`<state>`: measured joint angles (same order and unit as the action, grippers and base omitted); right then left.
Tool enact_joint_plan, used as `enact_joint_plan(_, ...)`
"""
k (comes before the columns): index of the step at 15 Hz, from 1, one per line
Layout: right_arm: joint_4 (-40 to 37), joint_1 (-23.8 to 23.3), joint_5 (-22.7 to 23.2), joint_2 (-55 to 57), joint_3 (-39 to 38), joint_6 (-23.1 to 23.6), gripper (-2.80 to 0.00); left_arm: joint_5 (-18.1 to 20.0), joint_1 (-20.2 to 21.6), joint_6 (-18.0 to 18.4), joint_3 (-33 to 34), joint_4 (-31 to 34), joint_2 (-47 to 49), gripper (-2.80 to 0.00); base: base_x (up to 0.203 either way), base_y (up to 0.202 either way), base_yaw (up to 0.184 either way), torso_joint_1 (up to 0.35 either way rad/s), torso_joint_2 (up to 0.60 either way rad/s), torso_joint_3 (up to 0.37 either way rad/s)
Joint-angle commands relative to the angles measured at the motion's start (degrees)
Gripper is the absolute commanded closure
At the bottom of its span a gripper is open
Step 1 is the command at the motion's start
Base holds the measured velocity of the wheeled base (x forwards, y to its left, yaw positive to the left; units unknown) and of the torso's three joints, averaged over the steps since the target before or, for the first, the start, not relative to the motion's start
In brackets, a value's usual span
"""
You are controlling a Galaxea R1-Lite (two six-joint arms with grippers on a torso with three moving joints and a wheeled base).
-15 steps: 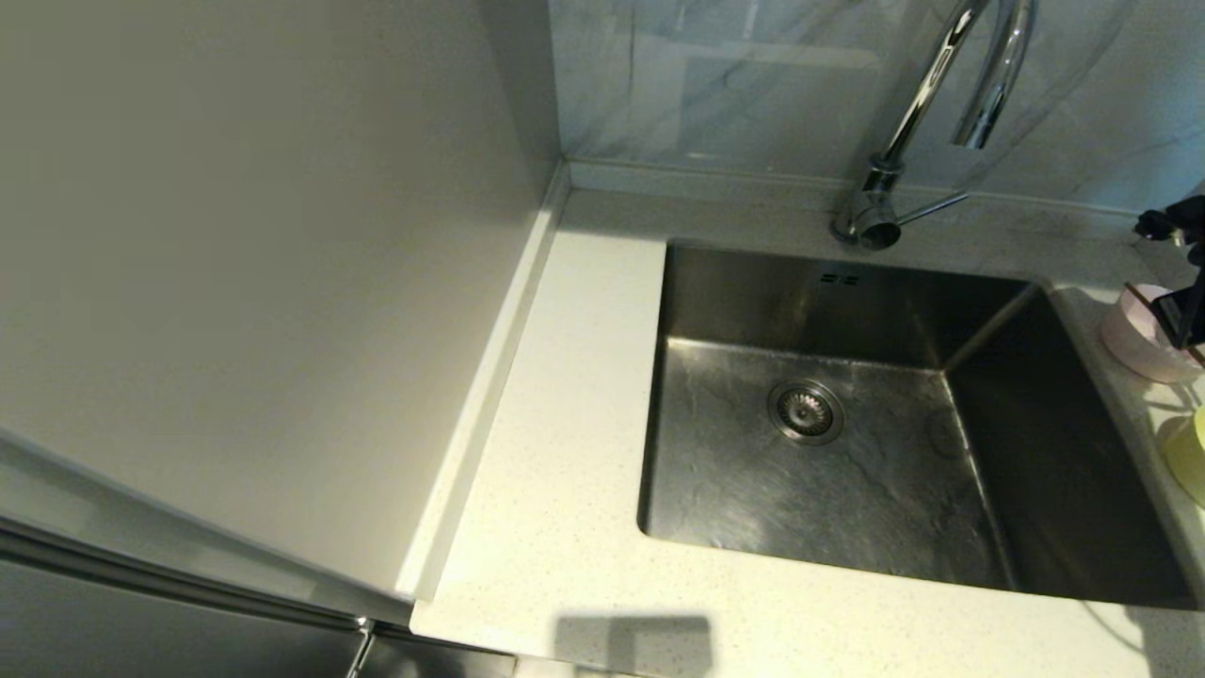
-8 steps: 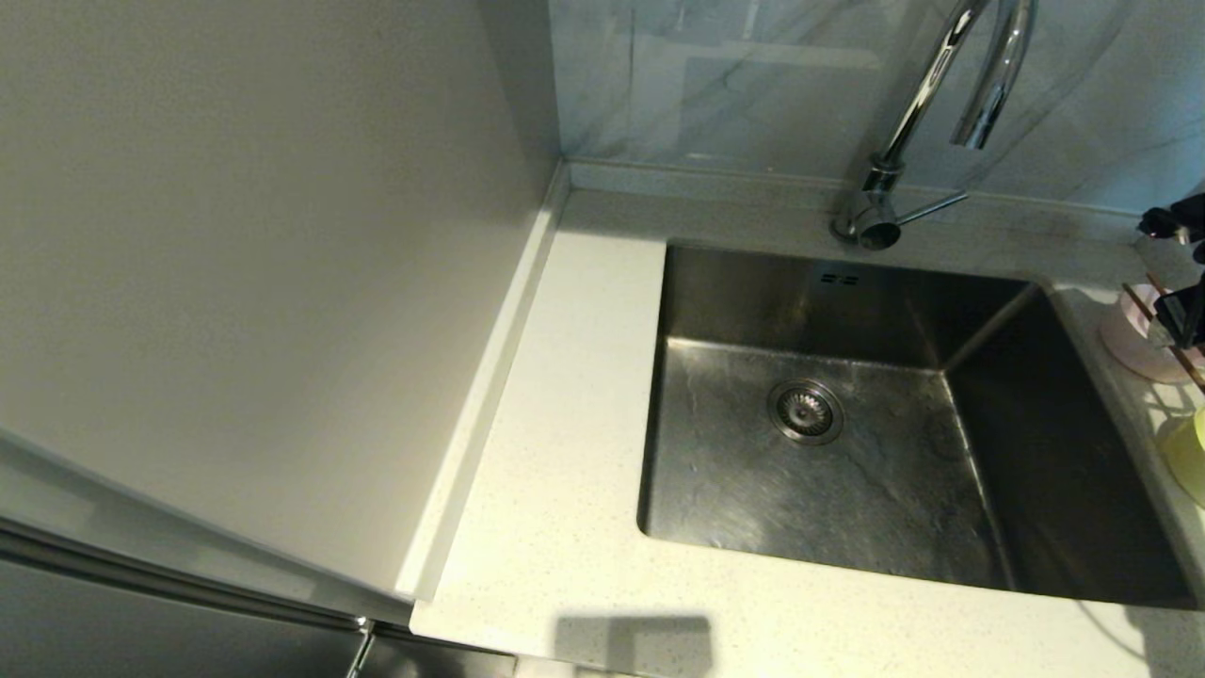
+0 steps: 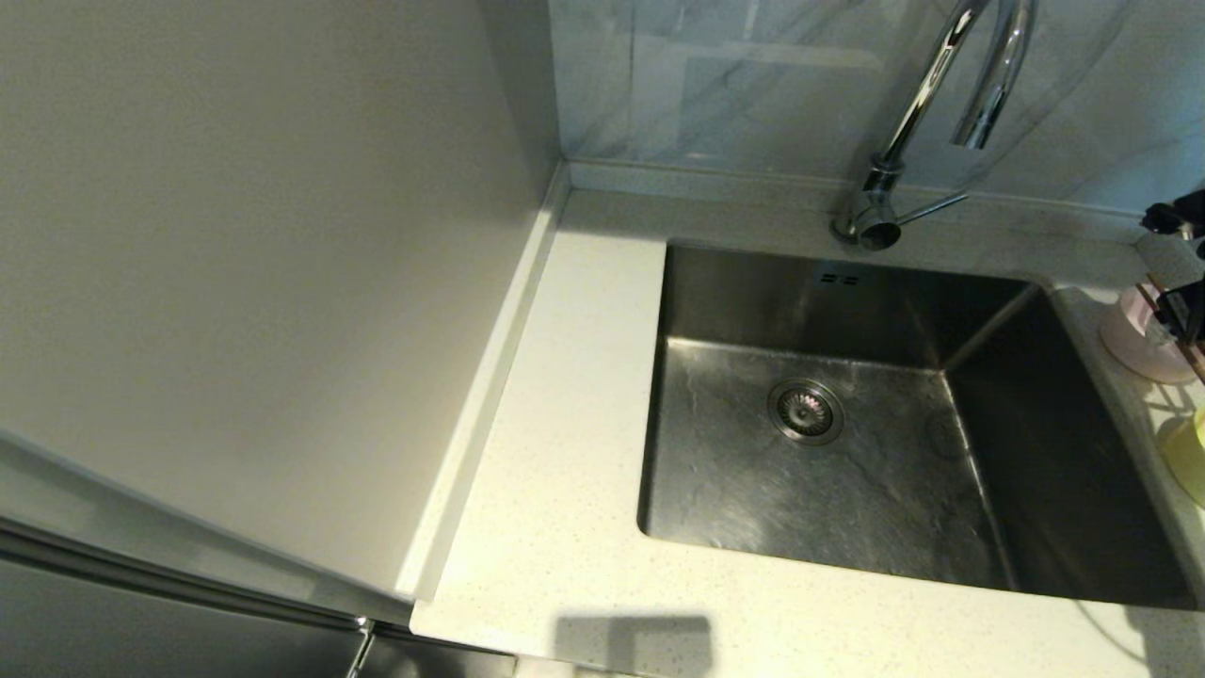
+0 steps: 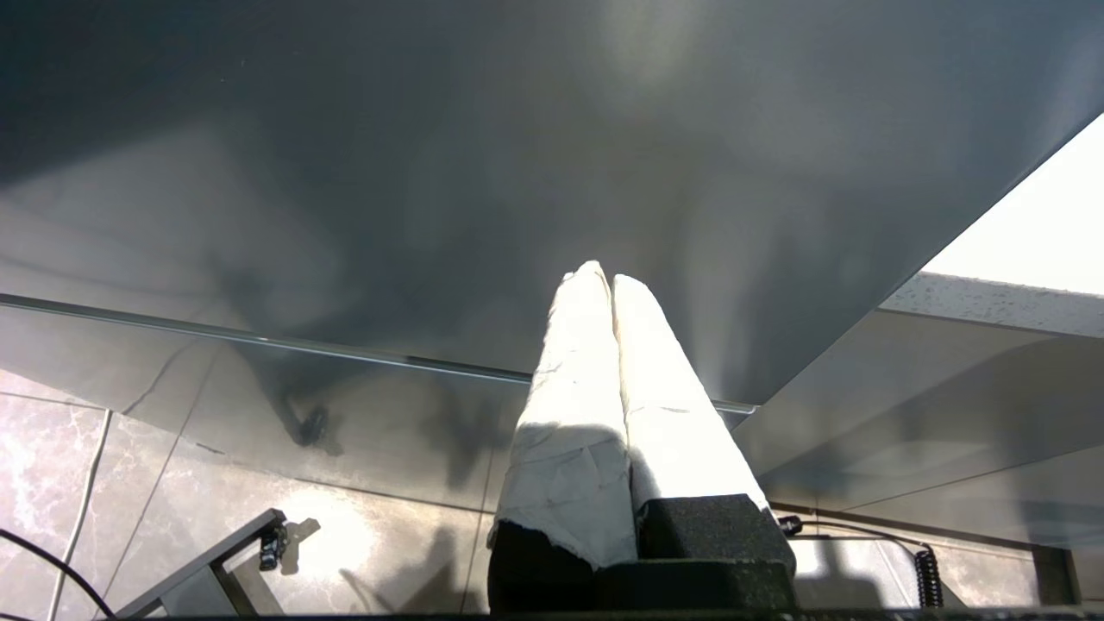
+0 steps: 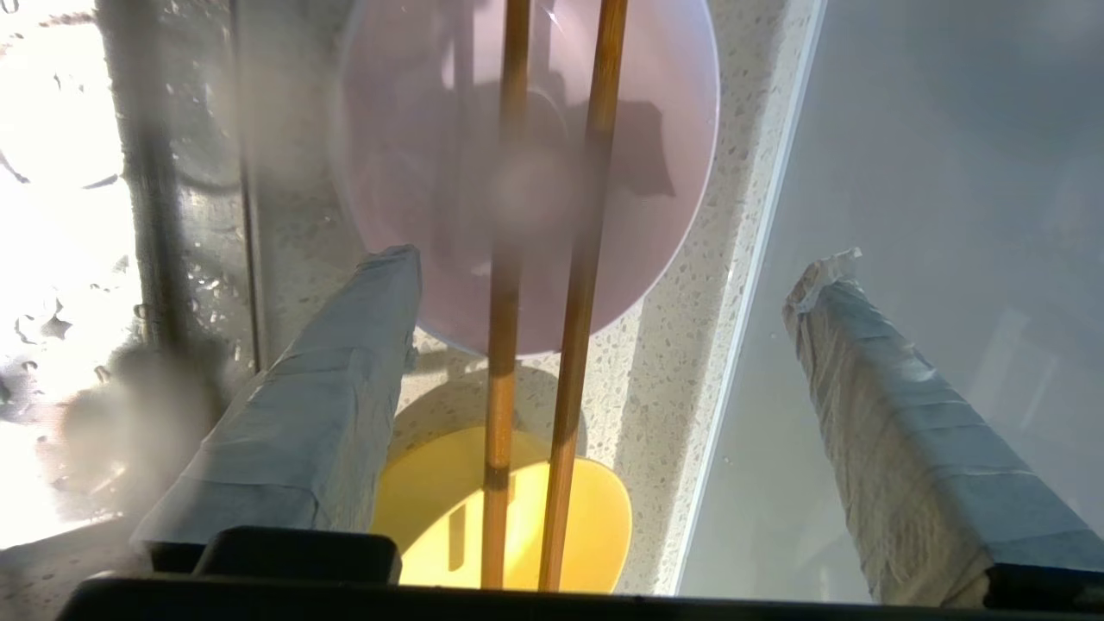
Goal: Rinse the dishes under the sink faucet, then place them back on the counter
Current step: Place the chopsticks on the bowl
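- The chopsticks lie side by side across the rims of the pink bowl and the yellow bowl, on the table at the sink's 3 o'clock side
- Risk, as I judge it: perched on two round rims, they could roll or slip off if one finger nudges them, or tip a light bowl
- Another risk: closing on only one stick leaves the other behind
- The right gripper hangs wide open above, fingers astride the pair, touching neither
- The left gripper is parked low beside the cabinet, fingers pressed together on nothing
- The faucet stands at the sink's 12 o'clock
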<state>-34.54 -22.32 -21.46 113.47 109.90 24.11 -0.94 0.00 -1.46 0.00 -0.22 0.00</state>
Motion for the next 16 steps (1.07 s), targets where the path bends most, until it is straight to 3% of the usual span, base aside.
enact_joint_plan(1, -0.22, 0.0, 0.43, -1.08, -0.25, 0.07, -2.8, -0.03, 0.0, -0.04, 0.0, -0.04, -0.18, 0.0, 0.0, 0.0, 0.0, 0.0, 0.0, 0.0)
enact_joint_plan(4, -0.27, -0.07, 7.54, -5.71, -3.78, -0.39, -2.8, -0.03, 0.0, -0.04, 0.0, -0.04, -0.18, 0.0, 0.0, 0.0, 0.0, 0.0, 0.0, 0.0)
enact_joint_plan(9, -0.27, -0.55, 19.11, -17.34, -9.66, -6.44, -2.8, -0.03, 0.0, -0.04, 0.0, -0.04, -0.18, 0.0, 0.0, 0.0, 0.0, 0.0, 0.0, 0.0)
enact_joint_plan(10, -0.27, -0.59, 20.3, -19.34, -10.65, -7.39, -0.49, -0.03, 0.0, -0.04, 0.0, -0.04, -0.18, 0.0, 0.0, 0.0, 0.0, 0.0, 0.0, 0.0)
enact_joint_plan(11, -0.27, -0.61, 20.87, -20.9, -11.37, -7.99, 0.0, -0.03, 0.0, -0.04, 0.0, -0.04, -0.18, 0.0, 0.0, 0.0, 0.0, 0.0, 0.0, 0.0)
enact_joint_plan(14, -0.23, -0.62, 20.82, -22.81, -12.2, -9.02, 0.0, -0.03, 0.0, -0.04, 0.0, -0.04, -0.18, 0.0, 0.0, 0.0, 0.0, 0.0, 0.0, 0.0)
enact_joint_plan(16, 0.91, -0.6, 20.52, -23.69, -12.27, -12.24, 0.0, -0.03, 0.0, -0.04, 0.0, -0.04, -0.18, 0.0, 0.0, 0.0, 0.0, 0.0, 0.0, 0.0)
